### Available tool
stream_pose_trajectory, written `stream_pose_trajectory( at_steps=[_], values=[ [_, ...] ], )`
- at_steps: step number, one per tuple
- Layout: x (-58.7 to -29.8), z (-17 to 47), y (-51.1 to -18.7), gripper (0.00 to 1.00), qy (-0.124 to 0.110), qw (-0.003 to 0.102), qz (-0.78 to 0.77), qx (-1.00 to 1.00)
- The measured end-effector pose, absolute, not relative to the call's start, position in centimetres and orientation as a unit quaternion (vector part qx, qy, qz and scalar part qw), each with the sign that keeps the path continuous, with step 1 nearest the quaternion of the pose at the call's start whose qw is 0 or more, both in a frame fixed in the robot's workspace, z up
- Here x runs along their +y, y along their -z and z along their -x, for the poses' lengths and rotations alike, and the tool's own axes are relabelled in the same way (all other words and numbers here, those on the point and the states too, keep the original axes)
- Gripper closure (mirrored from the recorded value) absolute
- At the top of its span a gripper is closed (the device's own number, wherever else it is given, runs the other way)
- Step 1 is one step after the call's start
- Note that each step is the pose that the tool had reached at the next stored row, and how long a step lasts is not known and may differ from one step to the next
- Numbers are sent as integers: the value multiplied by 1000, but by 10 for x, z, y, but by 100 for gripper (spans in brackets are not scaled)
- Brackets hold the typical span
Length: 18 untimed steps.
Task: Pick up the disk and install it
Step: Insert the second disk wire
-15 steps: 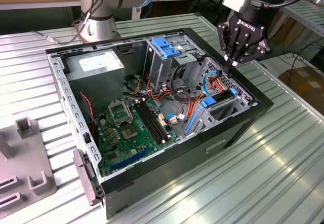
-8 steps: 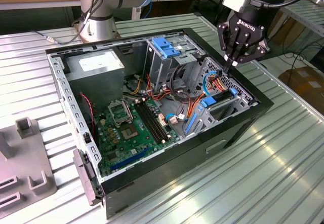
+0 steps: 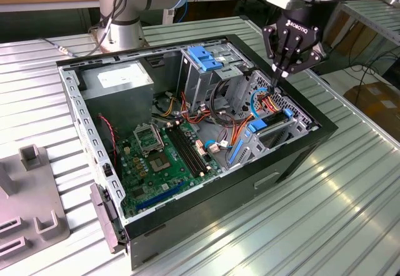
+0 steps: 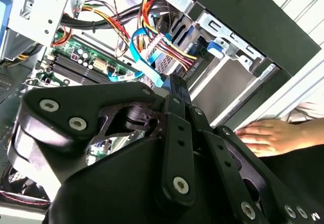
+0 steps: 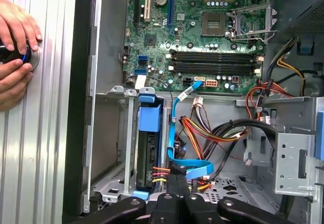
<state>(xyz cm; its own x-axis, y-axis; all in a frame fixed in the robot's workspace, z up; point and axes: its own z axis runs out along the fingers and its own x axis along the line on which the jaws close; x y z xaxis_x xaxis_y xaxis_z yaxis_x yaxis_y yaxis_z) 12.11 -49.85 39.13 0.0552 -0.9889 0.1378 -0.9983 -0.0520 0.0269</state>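
Observation:
The disk (image 3: 273,123) sits on edge in the drive bay at the case's front corner, on the exterior view's right, with blue rails along it. In the first wrist view the disk (image 5: 150,155) shows as a dark slab under a blue tab, with red and yellow wires at its end. My gripper (image 3: 282,72) hangs just above the case behind that bay, over the bundle of cables. Its fingers (image 5: 177,183) are pressed together and hold nothing. In the second wrist view the gripper (image 4: 176,84) points at the blue ribbon cable.
The open computer case (image 3: 294,157) lies on a ribbed metal table. Inside are a motherboard (image 3: 165,154), a grey power supply (image 3: 119,82) and a tall metal cage with a blue latch (image 3: 205,57). A person's hands (image 5: 15,51) rest on the table beside the case.

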Motion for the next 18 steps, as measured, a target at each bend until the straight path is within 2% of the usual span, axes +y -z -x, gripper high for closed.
stream_pose_trajectory(
  at_steps=[2,3,4,5,6,7,18],
  values=[
    [-497,-121,-390,89,-41,58,-724,-686],
    [-496,-121,-389,83,-42,58,-724,-686],
    [-495,-121,-389,83,-42,58,-724,-686],
    [-494,-121,-389,77,-42,59,-724,-686],
    [-493,-120,-388,77,-42,59,-724,-686],
    [-493,-120,-388,70,-43,59,-724,-686],
    [-484,-119,-378,70,-50,67,-723,-685]
  ],
)
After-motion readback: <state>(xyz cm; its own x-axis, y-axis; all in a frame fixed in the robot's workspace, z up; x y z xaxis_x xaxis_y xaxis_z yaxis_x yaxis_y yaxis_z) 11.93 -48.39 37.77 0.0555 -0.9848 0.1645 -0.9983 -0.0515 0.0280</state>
